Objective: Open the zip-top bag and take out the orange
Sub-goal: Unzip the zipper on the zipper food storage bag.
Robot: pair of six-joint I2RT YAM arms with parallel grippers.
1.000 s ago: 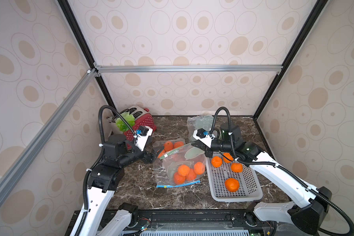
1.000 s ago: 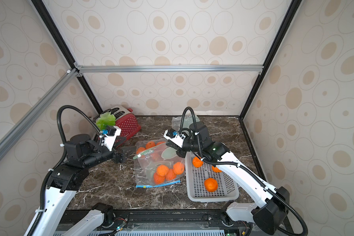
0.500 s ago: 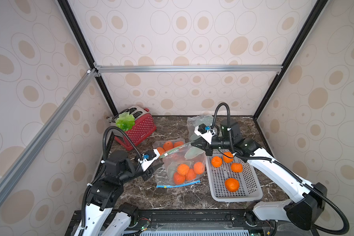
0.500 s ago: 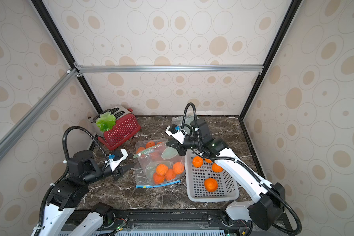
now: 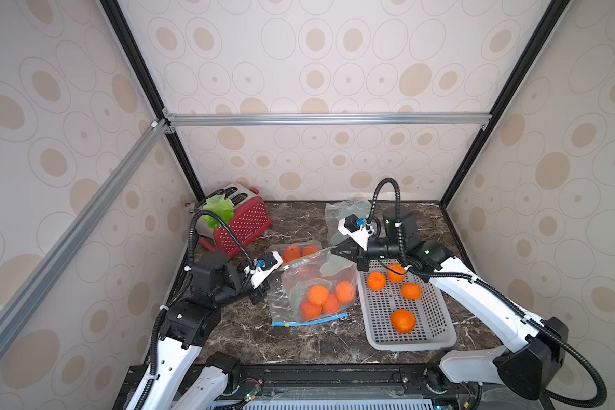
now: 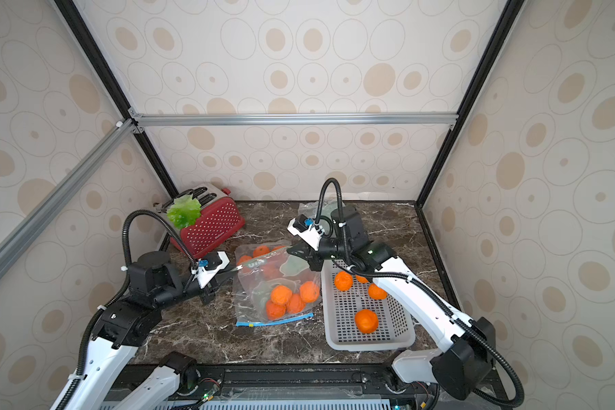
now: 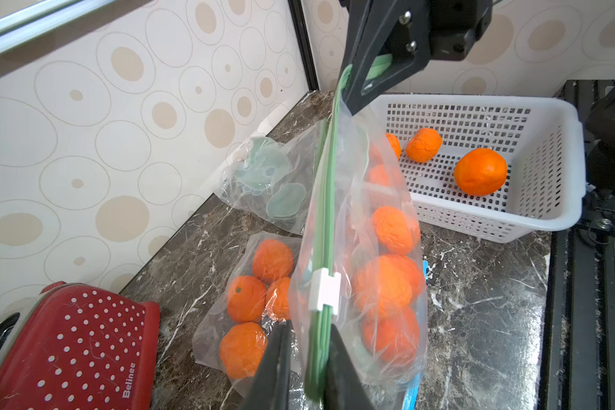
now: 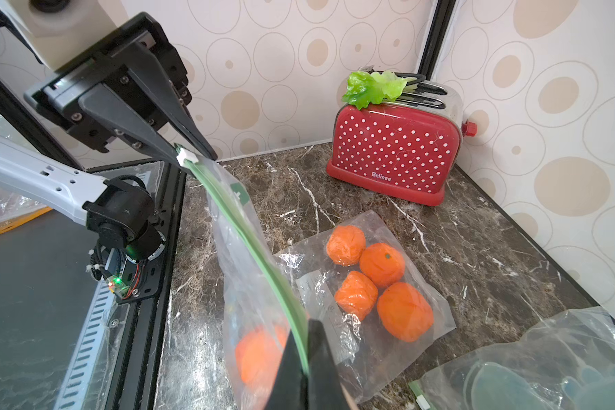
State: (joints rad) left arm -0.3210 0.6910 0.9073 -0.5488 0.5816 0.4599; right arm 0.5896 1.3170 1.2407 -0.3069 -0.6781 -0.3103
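Observation:
The clear zip-top bag [image 5: 313, 284] with a green zip strip [image 7: 325, 213] hangs stretched between both grippers, and several oranges [image 5: 318, 294] sag in its bottom on the table. My right gripper [image 8: 304, 330] is shut on the strip's right end, also seen in both top views [image 5: 332, 250] [image 6: 288, 250]. My left gripper [image 7: 311, 326] has closed in around the strip's left end, just behind the white slider [image 7: 324, 291]. One finger touches the strip and a thin gap shows at the other. In the right wrist view the left gripper's fingertips [image 8: 189, 156] are still apart at the slider.
A second clear bag of oranges [image 7: 249, 305] lies flat behind the held one. A white basket [image 5: 412, 346] with several oranges stands to the right. A red dotted toaster [image 5: 242, 227] with lettuce stands back left. Another bag [image 5: 345, 213] holding pale green pieces lies at the back.
My left arm swung from beside the toaster to the bag's left end, and its jaws closed in on the strip. The right gripper kept its hold.

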